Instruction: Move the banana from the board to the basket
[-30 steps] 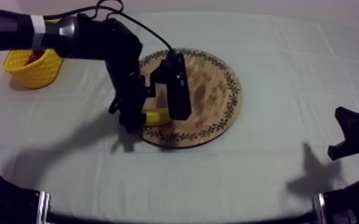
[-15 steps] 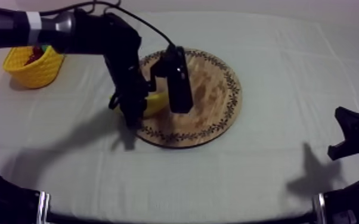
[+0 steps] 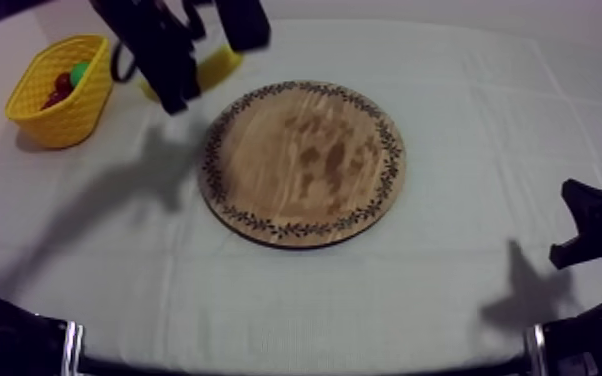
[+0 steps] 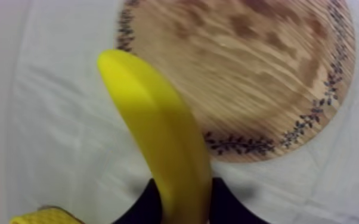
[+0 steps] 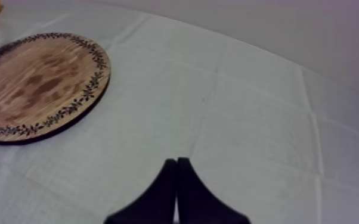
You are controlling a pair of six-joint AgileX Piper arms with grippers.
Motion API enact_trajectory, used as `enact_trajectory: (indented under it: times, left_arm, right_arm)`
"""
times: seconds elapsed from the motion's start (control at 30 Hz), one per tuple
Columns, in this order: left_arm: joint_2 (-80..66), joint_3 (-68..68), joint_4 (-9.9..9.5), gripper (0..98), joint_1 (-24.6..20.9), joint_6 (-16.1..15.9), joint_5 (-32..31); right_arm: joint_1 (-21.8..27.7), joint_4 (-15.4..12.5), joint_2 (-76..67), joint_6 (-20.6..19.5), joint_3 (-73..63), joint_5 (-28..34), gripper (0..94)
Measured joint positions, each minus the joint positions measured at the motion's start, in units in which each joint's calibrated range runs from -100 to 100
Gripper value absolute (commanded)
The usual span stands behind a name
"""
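1. Our left gripper (image 4: 182, 207) held the banana (image 4: 158, 137) clamped between its fingers, near the table's (image 3: 465, 285) far-left corner, between the wooden board (image 3: 305, 160) and the yellow basket (image 3: 60, 100).
2. Our right gripper (image 5: 177, 179) had its fingers pressed together, gripping nothing.

Dim light casts soft shadows on the cloth (image 3: 485, 90) beside the board (image 3: 305, 160).

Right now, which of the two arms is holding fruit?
The left end effector grips the banana; the right end effector is shut on nothing.

The yellow banana (image 4: 161, 140) is held aloft between the patterned round wooden board (image 3: 303, 165) and the yellow basket (image 3: 60, 125).
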Motion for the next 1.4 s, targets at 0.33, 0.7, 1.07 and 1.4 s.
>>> enact_trajectory:
  times: [0.33, 0.7, 1.07, 1.4]
  left_arm:
    - [-8.75, -9.07, 2.8, 9.2, -10.63, 0.18, 1.01]
    - [-5.17, -18.67, 3.9, 8.6, -22.83, 1.05, 1.07]
    - [6.17, -21.08, 4.25, 9.0, -29.08, 0.73, 0.26]
    - [12.23, -16.28, 4.36, 34.1, -29.9, 2.76, -3.85]
  right_arm:
    - [0.0, 0.0, 0.0, 0.0, 0.0, 0.0, 0.2]
    - [0.0, 0.0, 0.0, 0.0, 0.0, -0.01, 0.2]
    - [0.0, 0.0, 0.0, 0.0, 0.0, -0.01, 0.2]
    - [0.0, 0.0, 0.0, 0.0, 0.0, -0.01, 0.2]
